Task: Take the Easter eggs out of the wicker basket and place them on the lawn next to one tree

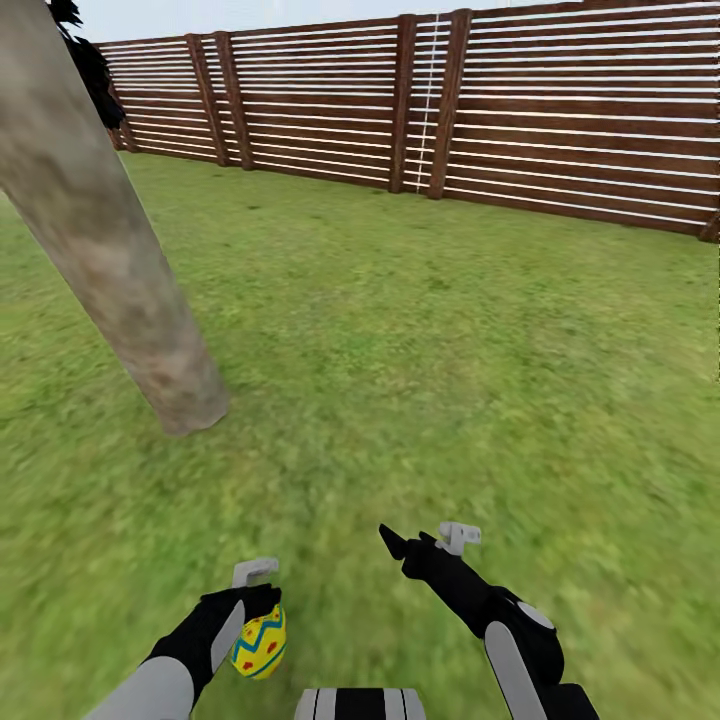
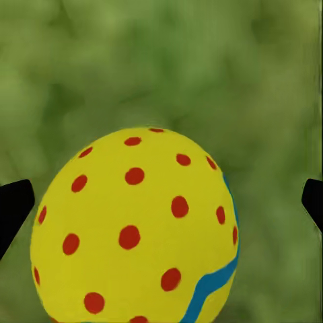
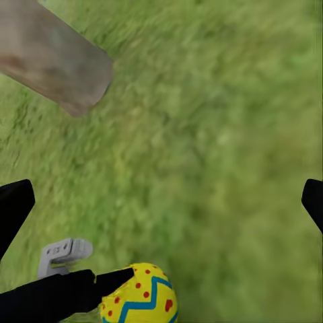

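Fingers (image 2: pixel 13 208) of the left gripper (image 1: pixel 262 612) show as black wedges at either side of the wrist view, w/ a smooth yellow egg (image 2: pixel 134 229) between them: rounded dome, red dots all over, blue wavy band low on one side. From the head cam the egg (image 1: pixel 260 643) sits at the tip of that black gripper, zigzag blue band and red marks facing us, jaws wide open over it, the egg resting on the grass. Right gripper (image 1: pixel 400 547) next: dark pointed fingers, jaws standing wide apart, nothing between them but turf. Its wrist cam catches the left gripper (image 3: pixel 101 282) and the egg (image 3: pixel 140 296) close by. Out from there, mottled green lawn (image 1: pixel 450 350), soft and blurry in texture, flat all round. Tree trunk (image 1: pixel 100 250) rises fwd-left of the arms, bare, pale grey-brown, rough and streaky, a plain cylinder leaning in this view; base near the egg but apart from it. Far back, brown slatted wooden fence (image 1: pixel 560 130) w/ thick upright posts.
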